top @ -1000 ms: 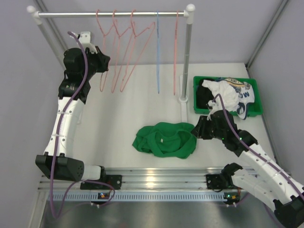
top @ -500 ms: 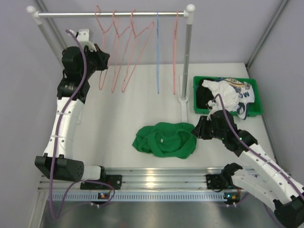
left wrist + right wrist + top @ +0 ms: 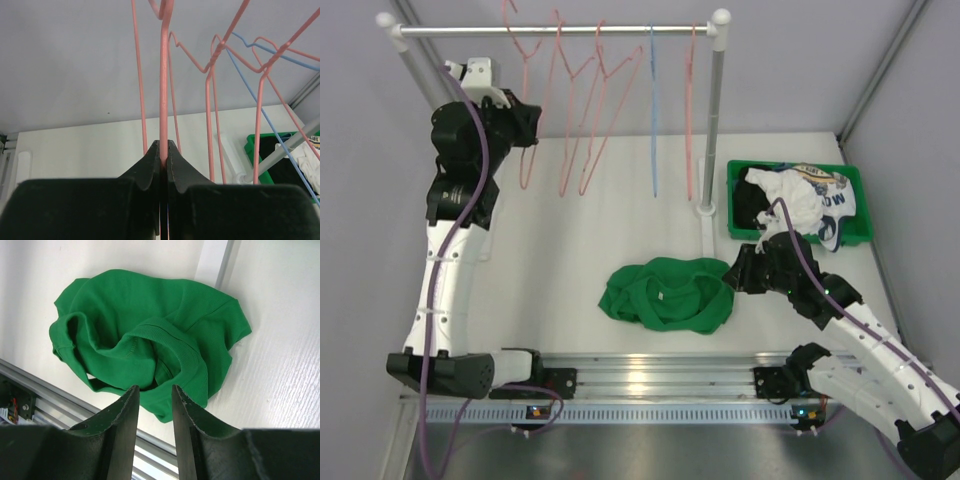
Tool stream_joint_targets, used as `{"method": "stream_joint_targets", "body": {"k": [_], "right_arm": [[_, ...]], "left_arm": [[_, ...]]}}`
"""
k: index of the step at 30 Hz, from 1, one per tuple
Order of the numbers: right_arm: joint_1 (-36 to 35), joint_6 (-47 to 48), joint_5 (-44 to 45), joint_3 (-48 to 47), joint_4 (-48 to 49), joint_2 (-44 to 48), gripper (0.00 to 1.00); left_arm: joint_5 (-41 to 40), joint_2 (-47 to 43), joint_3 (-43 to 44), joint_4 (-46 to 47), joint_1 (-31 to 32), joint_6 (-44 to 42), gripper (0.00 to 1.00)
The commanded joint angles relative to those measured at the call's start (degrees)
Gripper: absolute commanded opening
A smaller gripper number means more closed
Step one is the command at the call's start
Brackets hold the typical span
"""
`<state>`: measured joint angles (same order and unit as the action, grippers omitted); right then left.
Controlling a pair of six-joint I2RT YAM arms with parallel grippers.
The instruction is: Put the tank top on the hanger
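The desk [image 3: 620,200] layout is unchanged; what moved is my left arm [image 3: 455,215], which has risen and swung left beside the rail [image 3: 560,30]. It has carried the leftmost pink hanger [image 3: 163,90] up with it, so the hook now pokes above the rail instead of hanging on it like the other hangers [image 3: 590,120]. The left fingers [image 3: 165,155] are clamped tight on that hanger's wire. I judge the hanger is nearly unhooked and can soon come down. The tank top [image 3: 668,293] lies crumpled on the desk near the front edge, untouched. The right fingers [image 3: 735,272] hover at its right edge, narrowly parted, gripping nothing.
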<state>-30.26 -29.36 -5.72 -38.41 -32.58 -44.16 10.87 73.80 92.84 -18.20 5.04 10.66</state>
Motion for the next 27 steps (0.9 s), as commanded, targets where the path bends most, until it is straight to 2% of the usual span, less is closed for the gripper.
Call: {"method": "stream_joint_targets", "body": {"k": [1, 9, 19, 22, 27], "right_arm": [[-1.12, 1.24, -0.52, -1.58, 1.82, -0.05, 0.33], [-1.12, 2.03, -0.53, -2.28, 1.64, -0.75, 0.34], [-1.2, 5.46, 1.5, -6.06, -3.19, -1.45, 0.35], [-1.12, 5.81, 1.32, -6.76, -3.63, -1.89, 0.36], [-1.2, 5.99, 0.88, -6.94, -2.93, -2.42, 0.36]], "left_arm": [[-0.59, -3.22, -0.55, 1.85, 0.24, -0.72, 0.0], [-0.77, -8.84, -6.87, -0.87, 0.24, 0.86, 0.0], [-3.32, -24.38, -18.91, -13.0, 0.24, 0.5, 0.0], [-1.83, -29.65, -23.66, -16.51, 0.24, 1.73, 0.0], [5.19, -36.79, -31.13, -23.09, 0.24, 4.37, 0.0]]}}
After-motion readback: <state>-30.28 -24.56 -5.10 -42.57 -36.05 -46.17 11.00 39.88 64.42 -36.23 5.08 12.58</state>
